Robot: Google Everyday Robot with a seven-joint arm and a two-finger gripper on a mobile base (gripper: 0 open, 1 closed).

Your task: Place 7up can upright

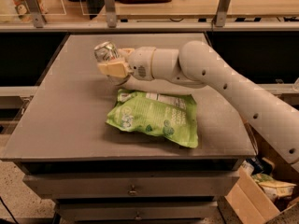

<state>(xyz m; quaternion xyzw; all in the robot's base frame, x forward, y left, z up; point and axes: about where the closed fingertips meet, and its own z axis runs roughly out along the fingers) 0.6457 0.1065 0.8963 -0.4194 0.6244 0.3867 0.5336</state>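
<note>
The 7up can (105, 52) is a small silver can held roughly upright, its silver top end facing the camera, a little above the grey table (65, 106). My gripper (112, 63) is shut on the can, with its cream fingers (113, 69) wrapped around the can's body. The white arm reaches in from the right across the table. The gripper and can hang over the back left part of the tabletop, just behind the green bag.
A green snack bag (156, 117) lies flat on the table just in front of the arm. Drawers sit under the tabletop. A cardboard box (261, 197) stands on the floor at the lower right. A shelf rail with posts runs behind the table.
</note>
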